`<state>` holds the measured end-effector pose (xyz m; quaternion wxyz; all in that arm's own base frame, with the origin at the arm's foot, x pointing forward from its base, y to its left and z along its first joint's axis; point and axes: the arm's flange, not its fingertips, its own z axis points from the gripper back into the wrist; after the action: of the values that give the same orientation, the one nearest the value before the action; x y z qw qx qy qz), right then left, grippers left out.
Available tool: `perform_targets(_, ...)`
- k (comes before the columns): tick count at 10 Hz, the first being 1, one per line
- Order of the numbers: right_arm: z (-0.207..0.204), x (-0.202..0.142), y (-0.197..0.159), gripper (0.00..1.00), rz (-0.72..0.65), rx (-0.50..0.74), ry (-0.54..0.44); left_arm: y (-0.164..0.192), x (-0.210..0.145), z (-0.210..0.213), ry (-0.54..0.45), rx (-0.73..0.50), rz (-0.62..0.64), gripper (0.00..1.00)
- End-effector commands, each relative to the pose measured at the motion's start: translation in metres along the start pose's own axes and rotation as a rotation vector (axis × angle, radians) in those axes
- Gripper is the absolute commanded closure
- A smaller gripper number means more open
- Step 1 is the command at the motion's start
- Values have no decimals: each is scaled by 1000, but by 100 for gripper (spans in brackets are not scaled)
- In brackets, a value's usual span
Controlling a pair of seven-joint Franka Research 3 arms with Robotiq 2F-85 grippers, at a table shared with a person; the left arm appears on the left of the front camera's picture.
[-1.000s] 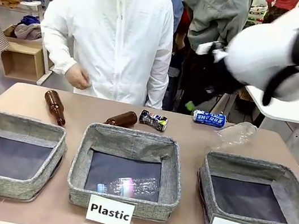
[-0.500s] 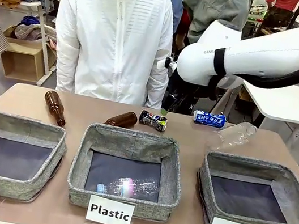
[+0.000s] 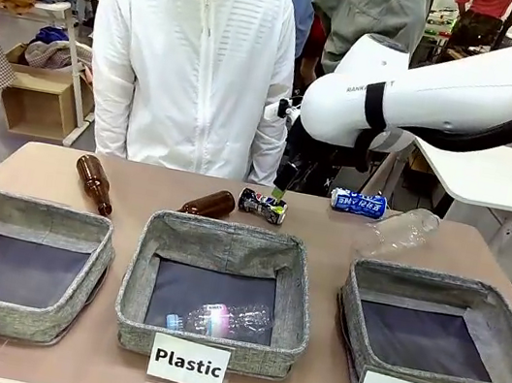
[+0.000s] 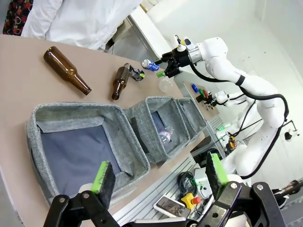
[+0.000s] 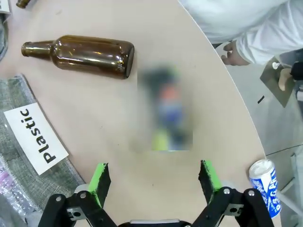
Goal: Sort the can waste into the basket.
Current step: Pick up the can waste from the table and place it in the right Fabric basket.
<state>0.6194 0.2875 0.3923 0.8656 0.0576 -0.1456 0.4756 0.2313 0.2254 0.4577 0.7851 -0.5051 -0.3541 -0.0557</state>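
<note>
My right gripper (image 5: 154,178) hangs released above the crushed can (image 3: 262,205), far middle; the blue-and-white can (image 3: 358,203) lies right of it. The Can basket (image 3: 418,278) sits near right. My left gripper (image 4: 159,171) is released too.

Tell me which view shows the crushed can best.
Front view: the crushed can lies sharp, barely covered, beyond the Plastic basket. Right wrist view blurs it; left wrist view shows it tiny beside a brown bottle.

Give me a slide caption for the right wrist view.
Open right gripper poised over the crushed can, a brown bottle lying beside it.
</note>
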Motion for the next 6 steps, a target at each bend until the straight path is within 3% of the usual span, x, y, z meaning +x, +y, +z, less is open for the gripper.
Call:
perform_targets(1,-23,29,-14,0,103,-53,-8,-1,2,1,-19,-15,-25,0)
perform_targets(6,-60,43,-27,0,160,-169,32,-1,2,1,-19,-15,-25,0)
